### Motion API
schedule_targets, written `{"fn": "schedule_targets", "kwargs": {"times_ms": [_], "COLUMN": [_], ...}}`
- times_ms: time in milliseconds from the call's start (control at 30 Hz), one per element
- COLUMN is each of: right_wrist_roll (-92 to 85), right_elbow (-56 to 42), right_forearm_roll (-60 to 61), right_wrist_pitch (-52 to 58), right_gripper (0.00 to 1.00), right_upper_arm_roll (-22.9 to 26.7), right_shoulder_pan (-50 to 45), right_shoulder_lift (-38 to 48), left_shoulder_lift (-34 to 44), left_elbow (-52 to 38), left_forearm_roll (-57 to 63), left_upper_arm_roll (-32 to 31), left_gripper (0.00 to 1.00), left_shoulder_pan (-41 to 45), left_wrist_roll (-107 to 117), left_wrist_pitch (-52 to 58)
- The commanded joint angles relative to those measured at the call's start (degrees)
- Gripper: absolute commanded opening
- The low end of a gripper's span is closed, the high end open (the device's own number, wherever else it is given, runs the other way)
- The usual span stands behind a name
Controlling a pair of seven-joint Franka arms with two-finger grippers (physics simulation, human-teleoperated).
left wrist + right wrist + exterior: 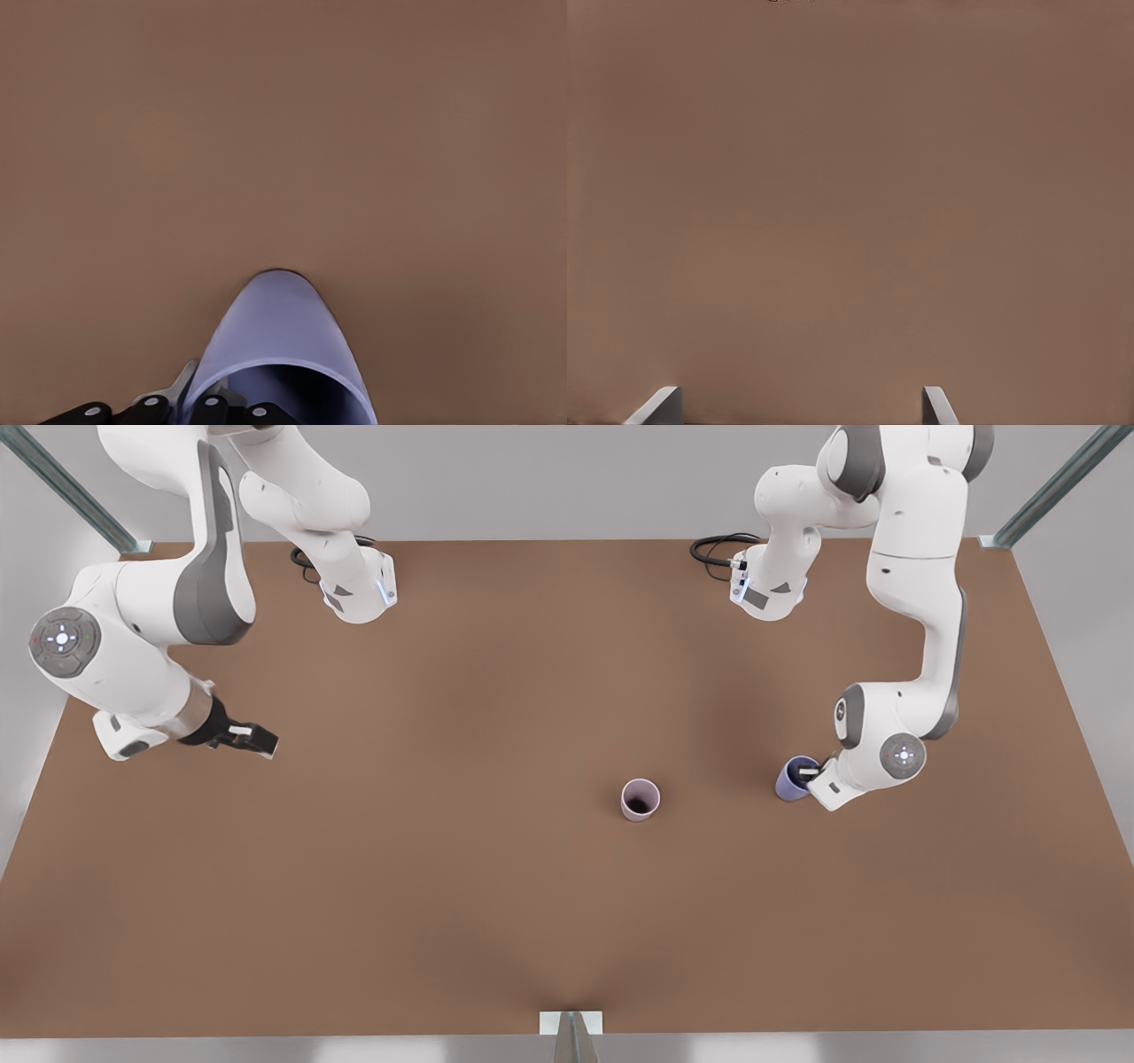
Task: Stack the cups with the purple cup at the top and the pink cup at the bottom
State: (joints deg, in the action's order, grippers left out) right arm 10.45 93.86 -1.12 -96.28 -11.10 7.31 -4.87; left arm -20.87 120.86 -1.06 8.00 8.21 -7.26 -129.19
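The left gripper (808,772) is seen at the front view's right, clenched on the rim of the purple cup (795,778), one finger inside the mouth and one outside the wall. In the left wrist view the purple cup (279,354) is seen tilted, its base pointing away over the brown table (283,133) and its dark inside bare as far as can be seen. The pink cup (640,799) is stood upright near the table's middle, well apart from the purple one, its inside dark. The right gripper (252,739) is held waiting at the front view's left, and in its wrist view the fingertips (660,407) are spread wide over bare table, nothing between them.
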Motion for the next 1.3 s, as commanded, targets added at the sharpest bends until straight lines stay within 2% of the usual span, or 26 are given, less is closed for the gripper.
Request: {"fn": "schedule_targets", "kwargs": {"times_ms": [0, 33, 67, 100, 133, 200, 267, 367, 467, 567, 867, 1267], "right_wrist_roll": [-76.9, -81.8, -77.7, -67.0, -48.3, -23.0, -4.0, -3.5, -3.5, -3.5, -3.4, -2.5], "right_elbow": [0.2, 0.3, 0.1, -0.4, -0.8, -0.9, -1.2, -5.8, -5.7, -5.5, -6.4, -6.4], "right_forearm_roll": [-0.1, -0.1, 0.0, 0.0, -0.1, -0.2, -0.2, -0.2, -0.1, 0.0, 0.2, 0.4], "right_wrist_pitch": [-5.8, -7.1, -6.5, -5.2, -3.5, -0.8, 1.3, 4.9, 4.5, 3.9, 3.8, 3.7], "right_gripper": [1.0, 1.0, 1.0, 1.0, 1.0, 1.0, 1.0, 1.0, 1.0, 1.0, 1.0, 1.0], "right_upper_arm_roll": [-0.1, -0.1, -0.1, 0.0, 0.0, 0.1, -0.1, -0.1, 0.0, 0.1, 0.1, 0.1], "right_shoulder_pan": [-0.3, -0.3, -0.2, -0.2, -0.2, -0.2, -0.3, -0.1, 0.3, 0.5, 1.0, 1.1], "right_shoulder_lift": [-0.1, -0.2, -0.3, -0.4, -0.5, -0.7, -0.7, -5.0, -5.2, -5.3, -7.0, -6.9], "left_shoulder_lift": [-0.1, 0.0, 0.7, 1.2, 1.4, -0.5, -2.1, -7.1, -13.2, -13.7, -13.7, -13.7], "left_elbow": [-0.2, -0.5, -2.0, -8.7, -15.4, -25.1, -31.9, -40.2, -48.0, -48.5, -42.7, -40.8], "left_forearm_roll": [-0.6, -0.6, -0.7, -5.4, -6.4, -6.2, -6.1, -6.0, -6.4, -6.3, -6.8, -6.9], "left_upper_arm_roll": [0.0, 0.0, -0.1, 0.0, 0.1, 0.1, 0.1, 0.2, 0.2, -1.1, -2.2, -3.3], "left_gripper": [0.21, 0.21, 0.21, 0.21, 0.21, 0.21, 0.21, 0.21, 0.21, 0.21, 0.21, 0.21], "left_shoulder_pan": [0.2, 0.2, 0.3, 0.8, 2.7, 6.9, 11.4, 21.3, 23.3, 25.3, 25.4, 24.3], "left_wrist_roll": [-0.5, -0.5, -0.3, 0.4, 2.7, 8.7, 13.1, 25.6, 29.4, 32.7, 32.7, 32.0], "left_wrist_pitch": [-0.3, 0.2, 1.1, 10.2, 18.8, 29.2, 33.0, 33.0, 32.9, 32.2, 29.1, 24.1]}}
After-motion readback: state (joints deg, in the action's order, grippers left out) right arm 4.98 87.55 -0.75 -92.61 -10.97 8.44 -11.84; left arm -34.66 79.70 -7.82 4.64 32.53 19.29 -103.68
